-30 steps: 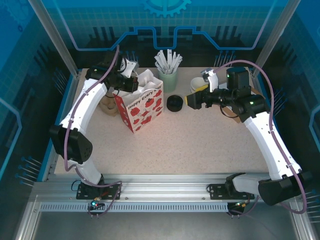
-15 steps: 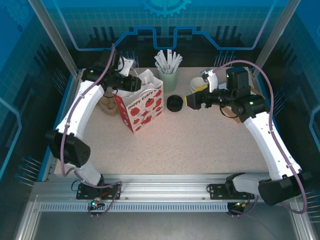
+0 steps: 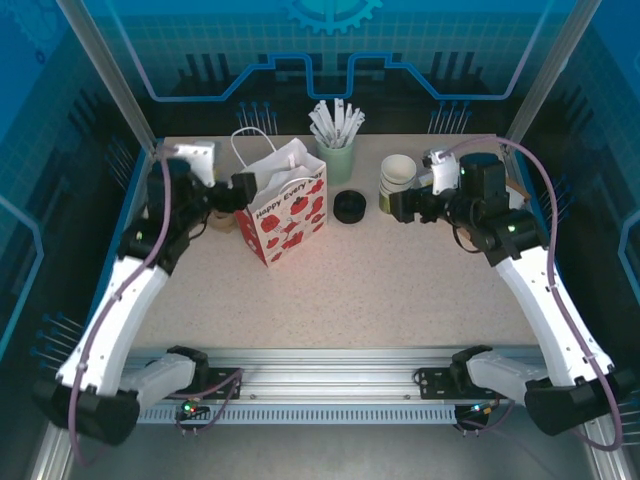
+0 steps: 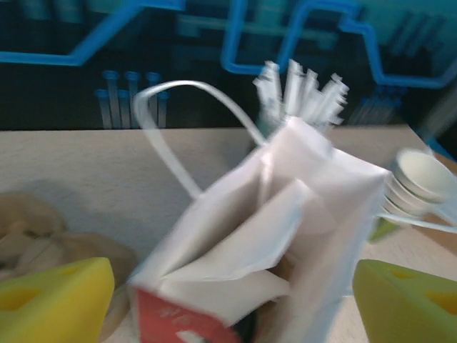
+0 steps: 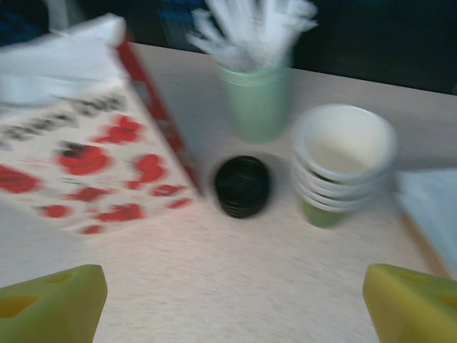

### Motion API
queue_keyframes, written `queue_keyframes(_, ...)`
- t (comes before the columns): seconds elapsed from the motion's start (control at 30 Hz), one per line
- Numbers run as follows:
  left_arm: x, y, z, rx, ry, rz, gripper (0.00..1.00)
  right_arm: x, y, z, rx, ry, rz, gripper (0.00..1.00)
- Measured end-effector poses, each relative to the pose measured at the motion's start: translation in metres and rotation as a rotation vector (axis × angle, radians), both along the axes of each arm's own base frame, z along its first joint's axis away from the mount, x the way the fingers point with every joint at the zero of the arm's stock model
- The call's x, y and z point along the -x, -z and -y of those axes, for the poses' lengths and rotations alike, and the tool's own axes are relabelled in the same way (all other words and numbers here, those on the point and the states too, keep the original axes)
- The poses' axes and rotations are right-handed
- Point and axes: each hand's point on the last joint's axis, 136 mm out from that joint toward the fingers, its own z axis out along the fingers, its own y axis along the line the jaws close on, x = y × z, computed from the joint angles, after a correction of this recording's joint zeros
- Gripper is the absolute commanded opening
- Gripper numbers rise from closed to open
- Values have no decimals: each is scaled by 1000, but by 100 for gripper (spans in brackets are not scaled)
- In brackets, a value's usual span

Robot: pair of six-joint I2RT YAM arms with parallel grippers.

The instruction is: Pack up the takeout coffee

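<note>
Left jaws are released and wide apart, backed off just left of the gift bag [image 3: 285, 215]. A second ago they were clenched just left of its mouth. Right jaws are released and empty, eased back slightly and facing the black lids [image 3: 349, 206] on the desk [image 3: 400, 300]. Farther back, the lidless cup stack [image 3: 397, 172] and stirrer holder [image 3: 337, 155] are unmoved.

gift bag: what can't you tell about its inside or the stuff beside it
- Bag contents: left wrist view, white tissue fills the gift bag mouth, blurred; no telling what's inside.
- Tan lump beside it: blurred, cut off at the left edge.
- Black lids: right wrist blur hides their count.
</note>
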Motion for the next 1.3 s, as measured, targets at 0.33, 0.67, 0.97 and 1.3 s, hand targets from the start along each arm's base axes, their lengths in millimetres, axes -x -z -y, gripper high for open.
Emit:
queue_keyframes(0.33,28,91,-111,6,-518,64,99,-9,97,92,289,404,-77,100)
queue_keyframes(0.67,-5,217,-129,-99,-552,-146,99,-32,191,123,333,511,-68,100)
queue_keyframes(0.97,-26,248,-113,-98,-430,-79,99,-51,218,141,243,532,36,100)
queue_keyframes(1.3,-42,243,-95,-85,-323,24,99,-67,214,119,122,418,158,100)
